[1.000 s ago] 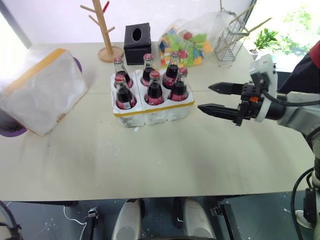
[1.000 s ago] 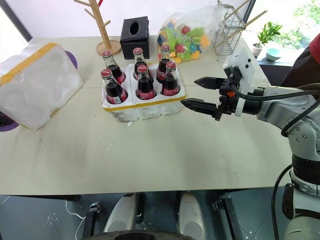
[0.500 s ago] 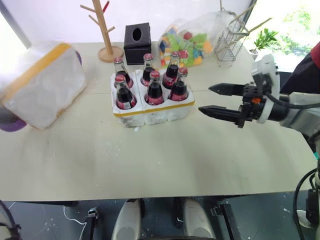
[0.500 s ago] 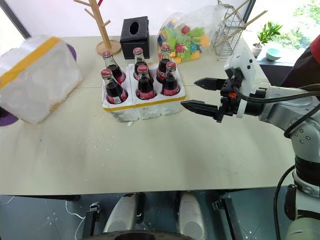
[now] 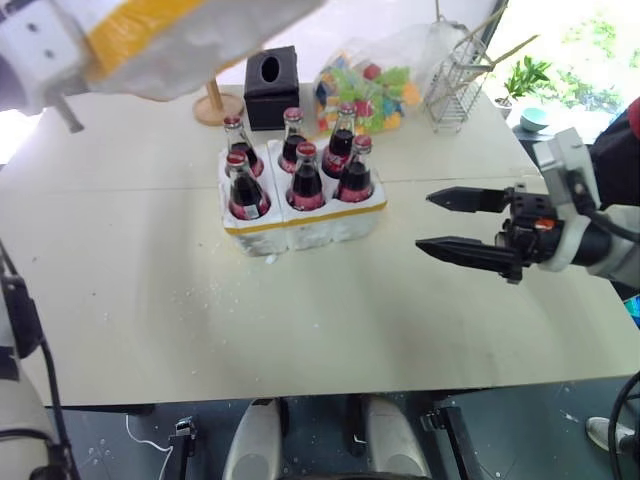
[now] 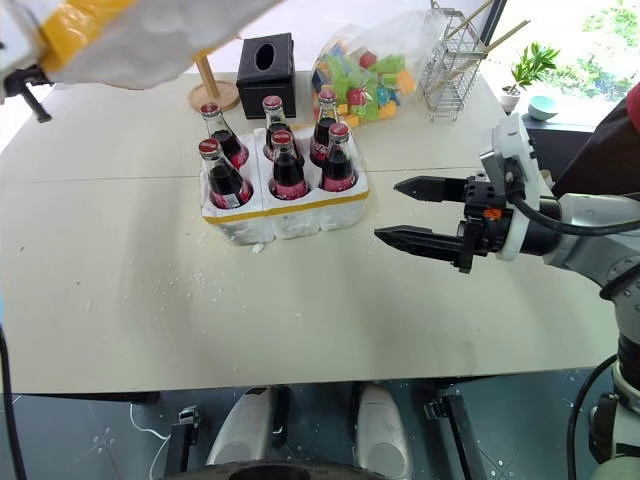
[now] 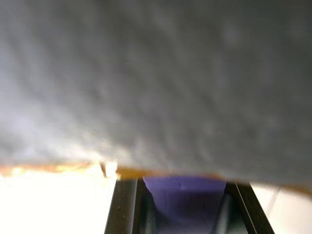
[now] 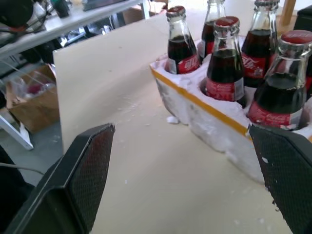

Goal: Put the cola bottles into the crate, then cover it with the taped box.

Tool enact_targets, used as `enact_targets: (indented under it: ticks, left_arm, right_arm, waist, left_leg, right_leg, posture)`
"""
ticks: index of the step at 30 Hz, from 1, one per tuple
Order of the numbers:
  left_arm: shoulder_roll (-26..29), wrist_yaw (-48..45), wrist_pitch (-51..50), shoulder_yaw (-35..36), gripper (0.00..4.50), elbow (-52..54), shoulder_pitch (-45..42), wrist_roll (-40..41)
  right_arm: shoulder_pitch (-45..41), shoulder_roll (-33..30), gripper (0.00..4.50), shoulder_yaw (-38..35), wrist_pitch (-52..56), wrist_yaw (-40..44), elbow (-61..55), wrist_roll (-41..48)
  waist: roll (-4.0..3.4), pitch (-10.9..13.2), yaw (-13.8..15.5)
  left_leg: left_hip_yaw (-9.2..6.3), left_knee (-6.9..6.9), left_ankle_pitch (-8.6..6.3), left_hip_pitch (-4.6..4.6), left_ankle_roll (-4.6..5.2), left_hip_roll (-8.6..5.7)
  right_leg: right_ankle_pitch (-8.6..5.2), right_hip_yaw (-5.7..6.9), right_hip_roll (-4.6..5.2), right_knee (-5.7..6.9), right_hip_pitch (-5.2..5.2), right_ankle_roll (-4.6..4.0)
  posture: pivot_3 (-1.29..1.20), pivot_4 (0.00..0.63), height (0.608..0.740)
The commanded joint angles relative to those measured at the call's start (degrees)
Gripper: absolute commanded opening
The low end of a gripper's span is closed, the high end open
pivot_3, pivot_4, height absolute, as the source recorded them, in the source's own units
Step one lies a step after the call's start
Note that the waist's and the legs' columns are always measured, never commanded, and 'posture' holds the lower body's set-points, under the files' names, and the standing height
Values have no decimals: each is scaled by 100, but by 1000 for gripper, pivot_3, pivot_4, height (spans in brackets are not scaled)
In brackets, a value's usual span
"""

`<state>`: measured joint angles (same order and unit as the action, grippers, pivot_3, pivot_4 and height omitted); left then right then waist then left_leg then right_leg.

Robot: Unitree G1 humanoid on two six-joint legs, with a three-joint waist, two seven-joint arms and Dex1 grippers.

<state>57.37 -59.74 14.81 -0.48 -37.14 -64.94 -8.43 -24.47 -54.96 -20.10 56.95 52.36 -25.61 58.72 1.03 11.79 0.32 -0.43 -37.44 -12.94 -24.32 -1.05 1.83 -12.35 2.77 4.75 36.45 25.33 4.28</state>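
Note:
Several cola bottles (image 5: pixel 306 176) with red caps stand upright in the wells of the crate (image 5: pixel 305 217), a low white foam tray with a yellow band, at the table's middle. The taped box (image 5: pixel 175 38) hangs tilted in the air at the far left, higher than the bottles and apart from them. My left gripper (image 7: pixel 181 184) is shut on its edge, and the box's white wall (image 7: pixel 161 83) covers most of the left wrist view. To the right of the crate, my right gripper (image 5: pixel 426 220) is open and level. Its fingers (image 8: pixel 85 168) point at the crate (image 8: pixel 204 114) with nothing between them.
Along the table's far edge stand a wooden peg stand (image 5: pixel 212 98), a black tissue box (image 5: pixel 272 86), a bag of coloured blocks (image 5: pixel 372 86) and a wire rack (image 5: pixel 455 88). A potted plant (image 5: pixel 527 76) and a small bowl (image 5: pixel 533 118) sit beyond the right corner.
The taped box has left the table, lifted up and rightward in my left gripper. My right gripper has drawn back a little from the crate, still open.

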Motion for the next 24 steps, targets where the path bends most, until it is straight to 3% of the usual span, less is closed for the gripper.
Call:
enact_targets:
  ticks: [1, 9, 18, 23, 24]
  left_arm:
    - [15, 404, -477, -89, 295, 1472, 366, -370]
    - [106, 1663, -631, -498, 295, 3177, 1508, -2174]
    - [-251, 2041, -1395, -521, 295, 4771, 2555, -3096]
    - [-308, 2264, -1463, -584, 295, 5013, 3095, -3560]
    - [-327, 2287, -1489, -571, 794, 5015, 3185, -3583]
  right_arm:
    - [106, -65, 4500, -279, -216, -80, -35, -55]
    - [233, 150, 4500, -367, -257, -513, -32, 58]
    - [357, 213, 4500, -420, -335, -673, -54, 69]
    - [334, 284, 4500, -367, -361, -782, -75, 121]
    - [332, 289, 4500, -364, -363, -796, -70, 138]
  waist:
    - [0, 0, -1]
    - [0, 0, 21]
    - [0, 0, 42]
    - [0, 0, 42]
    - [0, -1, 42]
  left_leg:
    - [1, 0, 0, 2, 0, 0]
    - [10, 2, 0, 13, 1, 0]
    - [15, -1, 0, 9, 1, -1]
    - [15, 1, 0, 14, 1, -1]
    - [15, 1, -1, 14, 1, -1]
  right_leg:
    - [0, -3, -2, 1, 0, 0]
    - [0, -21, -8, 5, 0, 0]
    - [5, -27, -7, -6, -4, 9]
    - [5, -29, -8, -6, -6, 8]
    - [5, -29, -8, -6, -7, 8]
  posture:
    - [0, 150, 740]
    - [0, 150, 740]
    - [0, 150, 740]
    - [0, 150, 740]
    - [0, 150, 740]
